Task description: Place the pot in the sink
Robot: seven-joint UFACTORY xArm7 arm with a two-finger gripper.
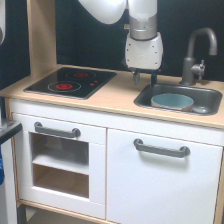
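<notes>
The pot point(172, 101), round and blue-grey with a pale rim, sits inside the sink point(214, 96), a dark grey basin set in the counter at the exterior view's right. My gripper point(145, 78) hangs from the white arm just above the counter at the sink's back left corner, up and to the left of the pot. Its two dark fingers point(136, 77) stand apart with nothing between them. It does not touch the pot.
A dark grey faucet point(196, 55) stands behind the sink at the right. A flat black hob with red rings point(70, 82) lies on the left of the wooden counter point(120, 95). White cabinet doors with grey handles point(161, 148) are below.
</notes>
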